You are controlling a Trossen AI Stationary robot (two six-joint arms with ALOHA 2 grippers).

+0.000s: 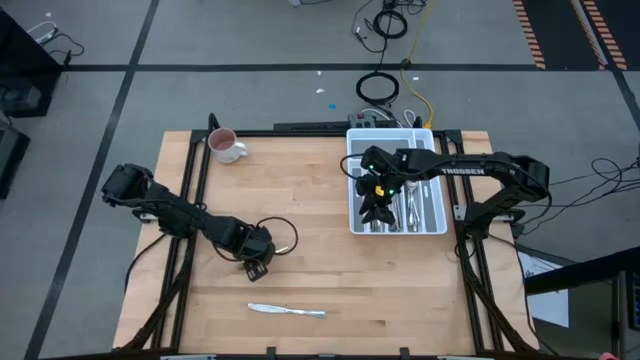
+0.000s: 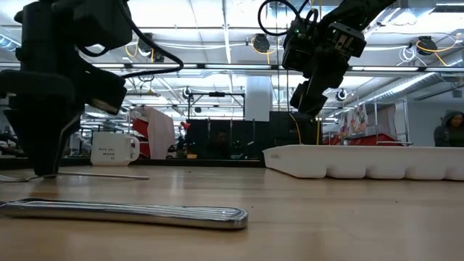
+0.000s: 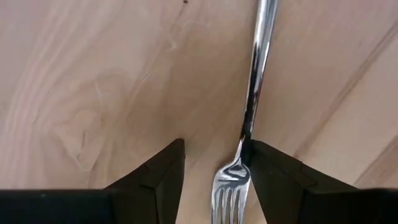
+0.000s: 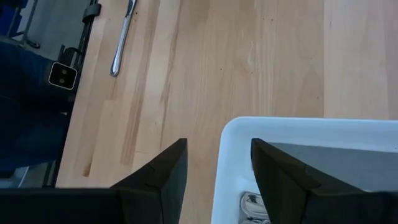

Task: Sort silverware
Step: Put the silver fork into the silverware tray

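Observation:
A silver fork (image 3: pixel 255 74) lies flat on the wooden table, its tines between the open fingers of my left gripper (image 3: pixel 214 168). That gripper (image 1: pixel 257 262) points down at the table left of centre, its tips almost on the wood (image 2: pixel 43 170). A table knife (image 1: pixel 288 311) lies alone near the table's near edge (image 2: pixel 130 212). More silverware (image 1: pixel 410 205) lies in the white tray (image 1: pixel 352 185). My right gripper (image 1: pixel 375 210) hangs open above the tray's near-left corner (image 4: pixel 217 168), touching nothing. My left gripper comes from above, pointing down, with one finger on each side of the fork's neck (image 3: pixel 245 140), fingers across the fork. One finger (image 3: pixel 267 174) stands right against the neck; I cannot tell whether it touches. The fork lies flat on the table.
A pink-and-white mug (image 1: pixel 225 146) stands at the table's far-left corner. The tray (image 2: pixel 362 163) sits at the far right. Bare wood lies between the two arms. Black frame rails run along the table's left and right edges, and a cable loop hangs beside my left wrist.

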